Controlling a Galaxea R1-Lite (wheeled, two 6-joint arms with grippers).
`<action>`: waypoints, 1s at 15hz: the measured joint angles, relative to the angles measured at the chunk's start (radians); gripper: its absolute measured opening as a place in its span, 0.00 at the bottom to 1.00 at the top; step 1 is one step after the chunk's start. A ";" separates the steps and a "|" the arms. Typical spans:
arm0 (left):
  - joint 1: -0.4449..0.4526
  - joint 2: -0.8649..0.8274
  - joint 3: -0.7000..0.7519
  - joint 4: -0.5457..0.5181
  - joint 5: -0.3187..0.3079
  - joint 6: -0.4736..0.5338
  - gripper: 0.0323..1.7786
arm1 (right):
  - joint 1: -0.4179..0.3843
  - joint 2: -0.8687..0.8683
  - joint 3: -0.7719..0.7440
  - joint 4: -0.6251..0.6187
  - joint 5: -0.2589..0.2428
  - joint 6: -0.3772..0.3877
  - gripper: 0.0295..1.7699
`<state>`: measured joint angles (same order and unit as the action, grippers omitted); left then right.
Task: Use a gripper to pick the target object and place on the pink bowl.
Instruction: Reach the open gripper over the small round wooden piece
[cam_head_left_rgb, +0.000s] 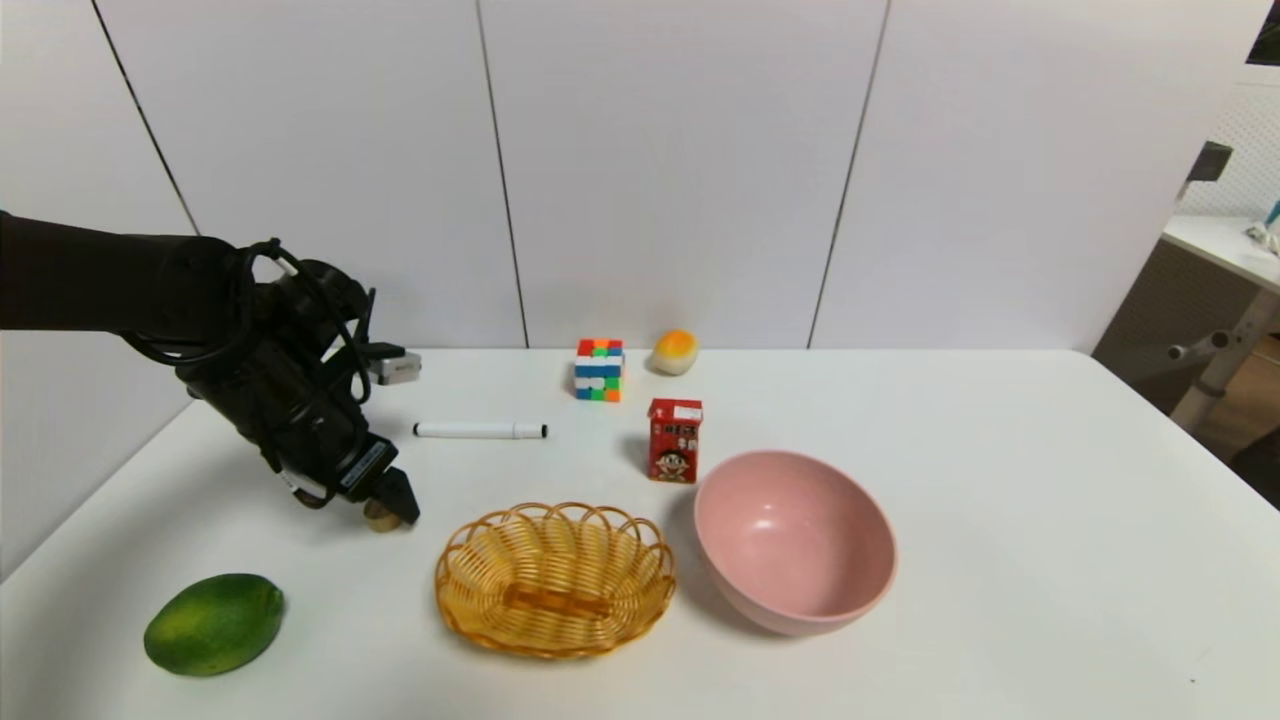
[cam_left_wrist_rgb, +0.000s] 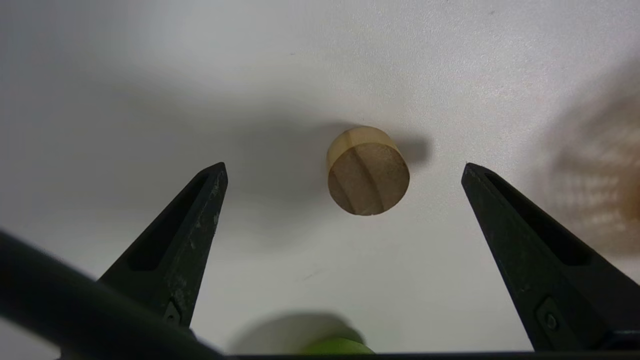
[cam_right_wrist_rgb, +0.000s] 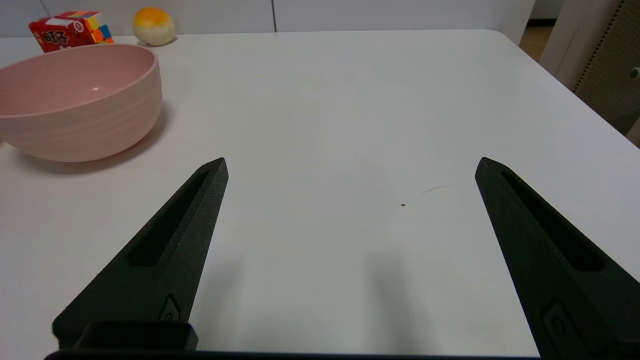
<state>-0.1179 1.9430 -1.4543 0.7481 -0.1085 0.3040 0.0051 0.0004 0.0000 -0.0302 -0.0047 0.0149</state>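
The left gripper (cam_head_left_rgb: 388, 505) hangs low over the table (cam_head_left_rgb: 1000, 600) at the robot's left side, just left of the wicker basket (cam_head_left_rgb: 555, 578), w/ its tips right at the target object (cam_head_left_rgb: 380, 518). In the left wrist view the jaws are spread wide, one finger on each side of the wooden cylinder (cam_left_wrist_rgb: 367, 170), neither touching it. The cylinder stands on end on the bare tabletop, flat grain-striped face up, sitting nearer one finger than the other, so not quite centred.

The pink bowl (cam_head_left_rgb: 795, 540) sits to the right of the basket, well apart from the cylinder; a carry would pass over or around the basket. The right gripper (cam_right_wrist_rgb: 350, 170) is parked over bare table beside the bowl, its jaws also spread, holding nothing.

Handling, as a guess: small solid wood, so prob. light, stiff, not fragile; a firm pinch shouldn't hurt it. Smooth curved side could roll or squirt out if caught off-centre. Best hold is likely across the round side wall, mid-height, fingers on opposite sides through the axis. Centring the gripper first would help.
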 joint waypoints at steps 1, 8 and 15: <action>0.000 0.002 -0.003 0.012 0.000 -0.003 0.95 | 0.000 0.000 0.000 0.000 0.000 0.000 0.97; -0.001 0.018 -0.009 0.045 0.000 -0.007 0.95 | 0.000 0.000 0.000 0.000 0.000 0.000 0.97; -0.008 0.040 -0.022 0.045 0.000 -0.006 0.95 | 0.000 0.000 0.000 0.000 0.000 0.000 0.97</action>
<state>-0.1260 1.9830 -1.4764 0.7932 -0.1085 0.2977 0.0047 0.0004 0.0000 -0.0302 -0.0047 0.0149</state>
